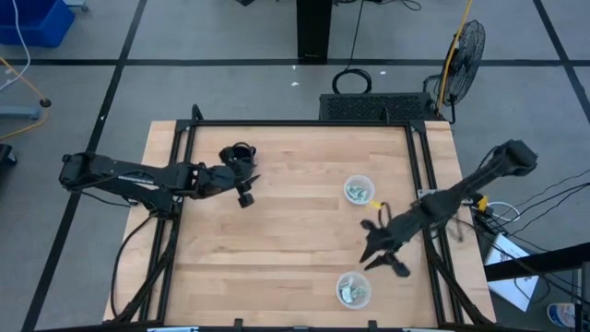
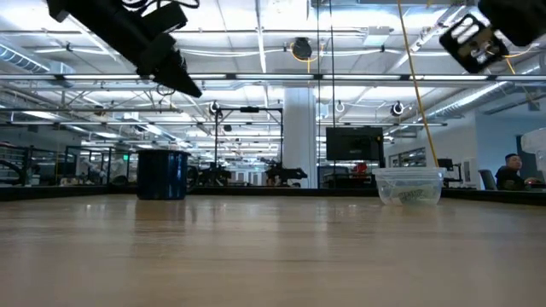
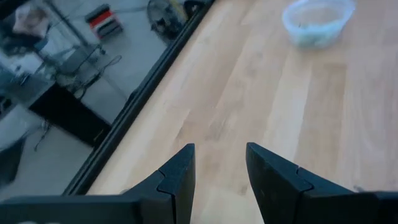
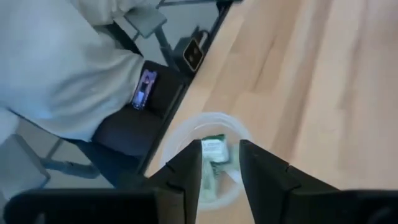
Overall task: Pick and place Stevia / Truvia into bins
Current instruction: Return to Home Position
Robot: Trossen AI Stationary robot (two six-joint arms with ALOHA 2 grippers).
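Two clear cups stand on the wooden table, the far cup point(image 1: 359, 191) point(image 2: 409, 185) point(image 3: 317, 22) and the near cup point(image 1: 353, 290) point(image 4: 208, 158). Pale green and white sachets point(image 4: 214, 149) lie inside both, and I see sachets nowhere else. My right gripper point(image 1: 376, 258) point(image 4: 221, 149) is open and is well above the table, just beyond the near cup, touching nothing. The sachets in that cup show through the gap between its fingers. My left gripper point(image 1: 247, 195) point(image 3: 221, 152) is open and empty, raised over the table beside the black mug point(image 1: 238, 155) point(image 2: 162, 173).
The black mug stands near the table's far left. A black frame point(image 1: 417, 157) runs along the table's edges. A person in grey clothing point(image 4: 68, 62) sits close to the near edge by the near cup. Bare wood lies between the two arms.
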